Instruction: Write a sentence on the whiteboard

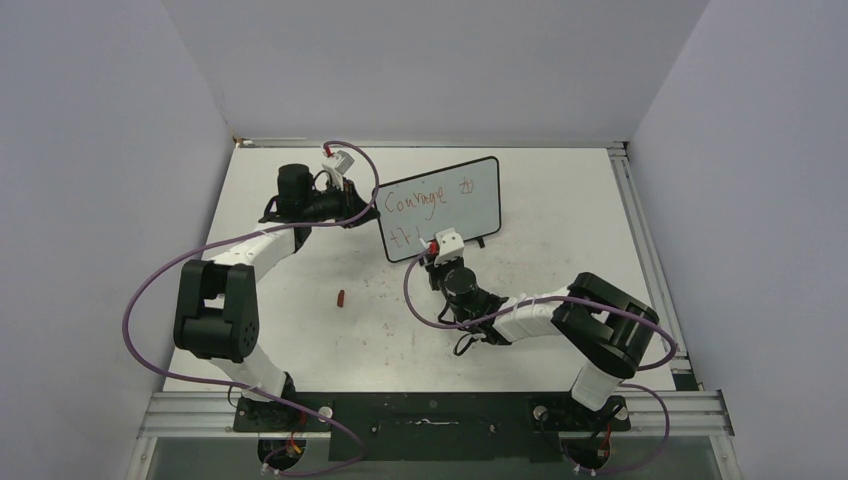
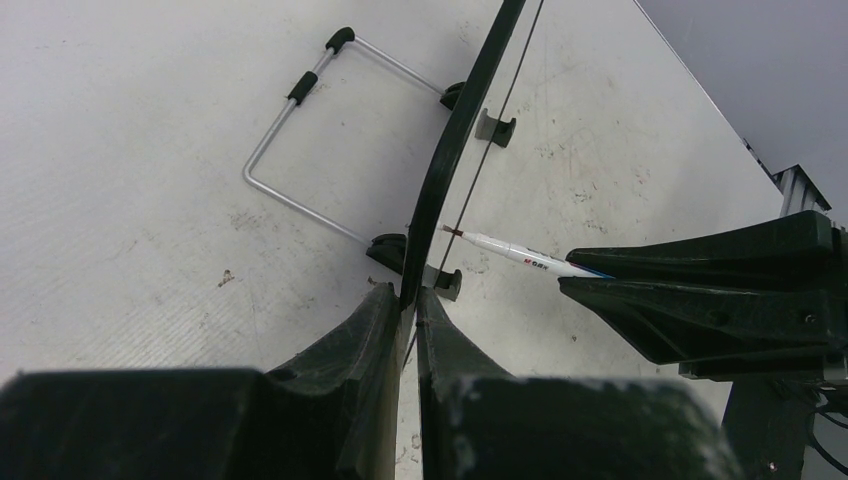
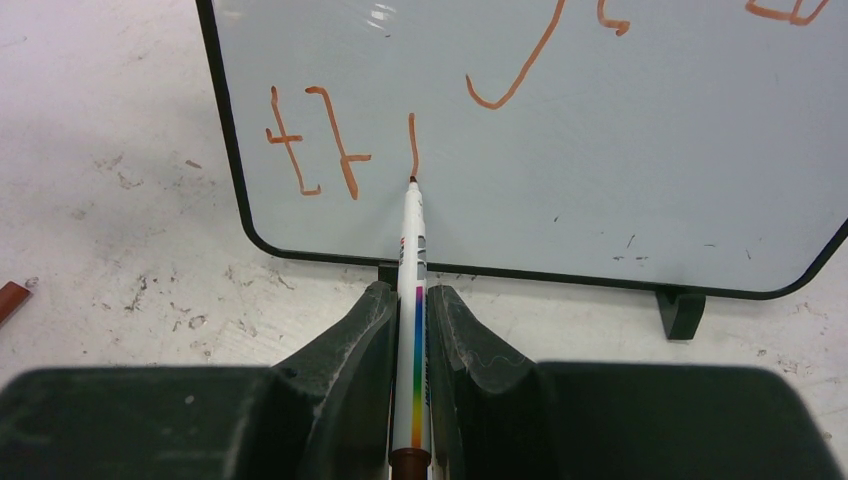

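The whiteboard [image 1: 440, 205] stands upright at the middle of the table, with red writing "Courage to" on top and the start of a second line [image 3: 315, 150] below. My left gripper [image 1: 352, 205] is shut on the board's left edge [image 2: 445, 170], seen edge-on in the left wrist view. My right gripper [image 3: 411, 295] is shut on a white marker [image 3: 412, 290] with a rainbow stripe. The marker's tip touches the board at the foot of a short red stroke [image 3: 412, 150]. The marker also shows in the left wrist view [image 2: 510, 252].
A red marker cap [image 1: 341, 298] lies on the table left of the right arm; it also shows in the right wrist view [image 3: 10, 298]. A wire stand [image 2: 300, 130] props the board from behind. The board's black foot [image 3: 680, 312] rests on the table.
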